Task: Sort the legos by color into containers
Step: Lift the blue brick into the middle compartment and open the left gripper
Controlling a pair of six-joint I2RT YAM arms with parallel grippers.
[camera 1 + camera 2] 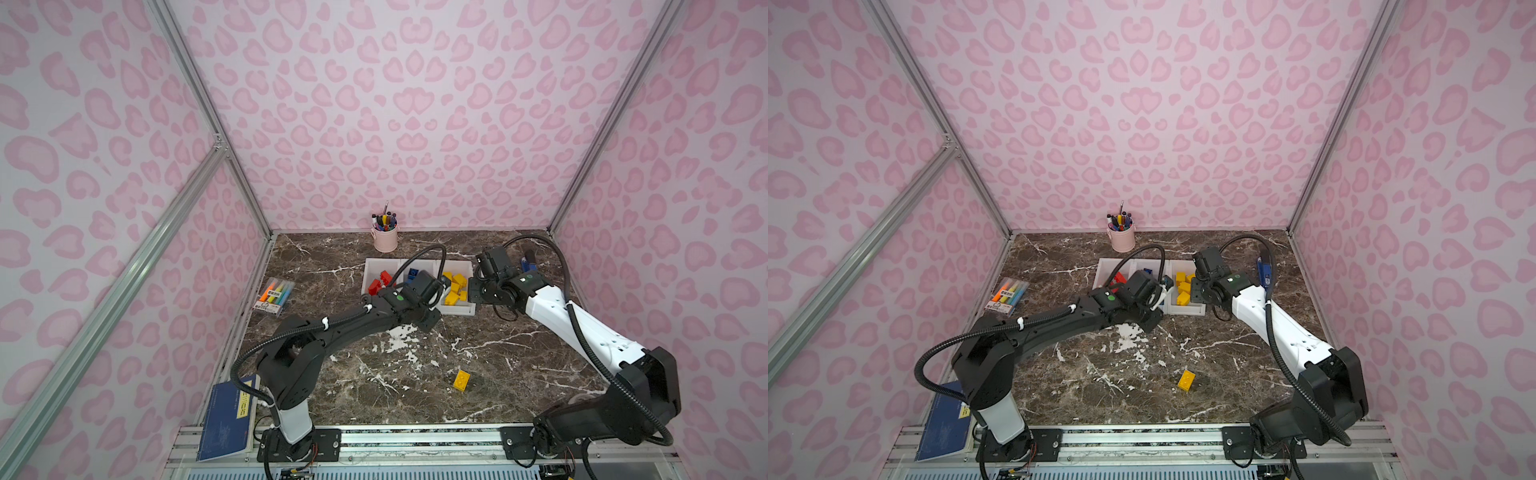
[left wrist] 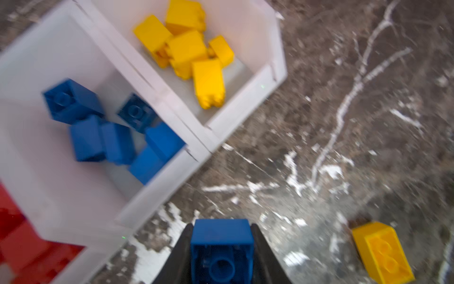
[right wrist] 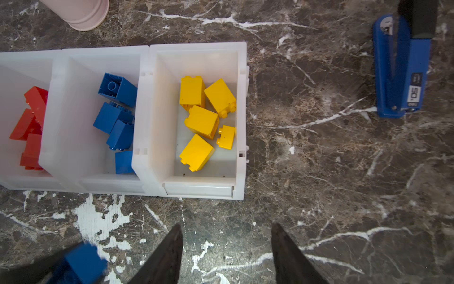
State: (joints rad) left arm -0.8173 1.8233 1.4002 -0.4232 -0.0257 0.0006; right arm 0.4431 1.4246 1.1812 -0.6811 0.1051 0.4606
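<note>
My left gripper (image 2: 221, 227) is shut on a blue lego (image 2: 222, 248), hollow underside toward the camera, held just in front of the containers. That lego (image 3: 83, 260) also shows in the right wrist view. The three joined white containers (image 1: 382, 266) hold red legos (image 3: 32, 127), blue legos (image 3: 115, 118) and yellow legos (image 3: 201, 120), one colour per bin. A loose yellow lego (image 1: 462, 380) lies on the marble nearer the front. My right gripper (image 3: 227, 225) hangs open and empty over the table before the yellow bin (image 3: 196, 186).
A pink pen cup (image 1: 385, 241) stands behind the bins. A blue stapler (image 3: 400, 73) lies to their right, a highlighter pack (image 1: 276, 295) at the left edge, and a blue notebook (image 1: 226, 415) at the front left corner.
</note>
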